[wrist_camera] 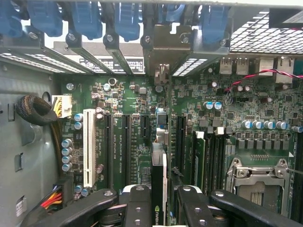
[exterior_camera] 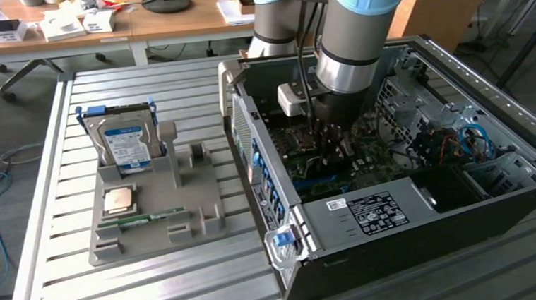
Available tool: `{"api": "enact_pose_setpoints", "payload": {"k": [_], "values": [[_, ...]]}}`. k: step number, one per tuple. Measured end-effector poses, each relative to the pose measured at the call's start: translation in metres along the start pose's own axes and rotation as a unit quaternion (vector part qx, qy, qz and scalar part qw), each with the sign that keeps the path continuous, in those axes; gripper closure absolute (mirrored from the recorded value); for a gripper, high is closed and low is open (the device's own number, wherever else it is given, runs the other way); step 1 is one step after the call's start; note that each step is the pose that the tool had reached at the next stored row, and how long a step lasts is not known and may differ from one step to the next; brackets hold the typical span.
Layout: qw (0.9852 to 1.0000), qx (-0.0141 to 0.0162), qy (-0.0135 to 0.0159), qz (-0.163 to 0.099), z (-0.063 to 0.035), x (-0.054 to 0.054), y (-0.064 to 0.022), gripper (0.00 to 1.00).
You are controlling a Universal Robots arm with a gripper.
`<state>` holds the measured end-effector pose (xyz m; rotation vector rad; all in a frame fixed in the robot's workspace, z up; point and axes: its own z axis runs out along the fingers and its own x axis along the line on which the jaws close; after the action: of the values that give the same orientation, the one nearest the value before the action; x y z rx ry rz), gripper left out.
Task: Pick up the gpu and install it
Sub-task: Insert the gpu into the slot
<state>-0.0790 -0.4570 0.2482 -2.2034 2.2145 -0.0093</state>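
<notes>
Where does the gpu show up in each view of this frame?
Exterior view: hidden behind the arm, which reaches down into the open computer case.
Wrist view: the gpu stands edge-on between the fingers, over the motherboard slots.
Shared landmark: the green motherboard.

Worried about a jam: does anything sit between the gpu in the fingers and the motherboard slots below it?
Nothing visible does. The gpu, held by the gripper, hangs edge-on over the motherboard; the nearby slots look bare.
</notes>
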Motion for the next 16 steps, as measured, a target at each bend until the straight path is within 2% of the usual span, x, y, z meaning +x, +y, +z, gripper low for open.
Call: {"api": "enact_pose_setpoints", "payload": {"k": [16], "values": [[1.0000, 0.0000, -0.0001, 0.000, 0.0014, -0.0004, 0.0003, 0.74]]}}
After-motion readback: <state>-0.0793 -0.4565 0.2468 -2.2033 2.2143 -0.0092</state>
